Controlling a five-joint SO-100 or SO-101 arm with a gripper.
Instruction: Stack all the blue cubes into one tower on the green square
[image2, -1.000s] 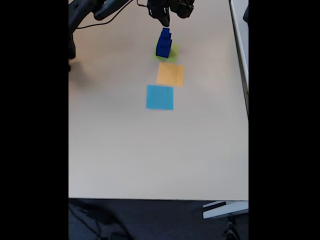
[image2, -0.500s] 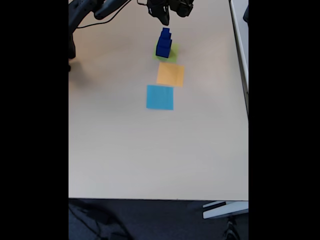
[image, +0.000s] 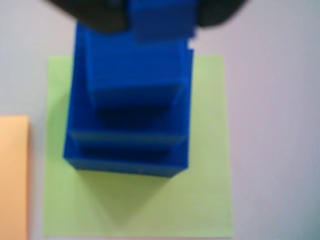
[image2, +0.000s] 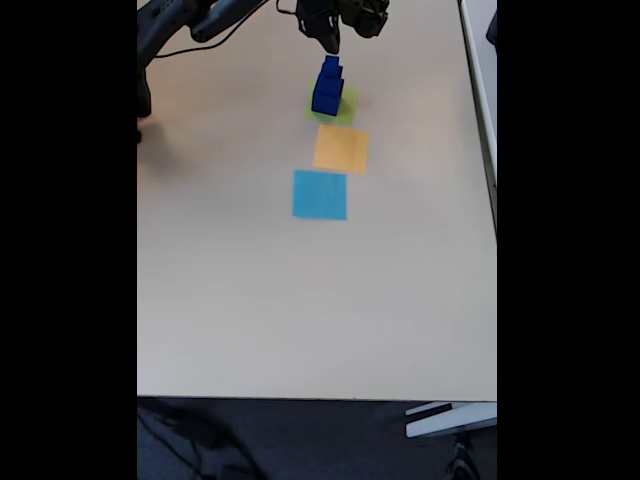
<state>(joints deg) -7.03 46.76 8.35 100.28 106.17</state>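
Now the tower (image2: 327, 88) of blue cubes stands on the green square (image2: 343, 112) at the far end of the table (image2: 300, 300) in the fixed view. It is widest at the base and narrows upward in steps. Seen from the wrist view, the tower (image: 132, 100) sits toward the upper left of the green square (image: 205, 175), with bare green showing below it and to its right. The topmost small cube (image: 162, 20) reaches the upper edge of that view, between two dark blurred shapes.

In the fixed view the gripper (image2: 330, 42) is at the top of the tower. How far its jaws are spread or closed cannot be told; the topmost small cube is held between them.

An orange square (image2: 341, 149) lies just beside the green one, nearer the camera, and a light-blue square (image2: 320, 194) lies next after it. In the wrist view the orange square (image: 14, 175) shows at the left edge.
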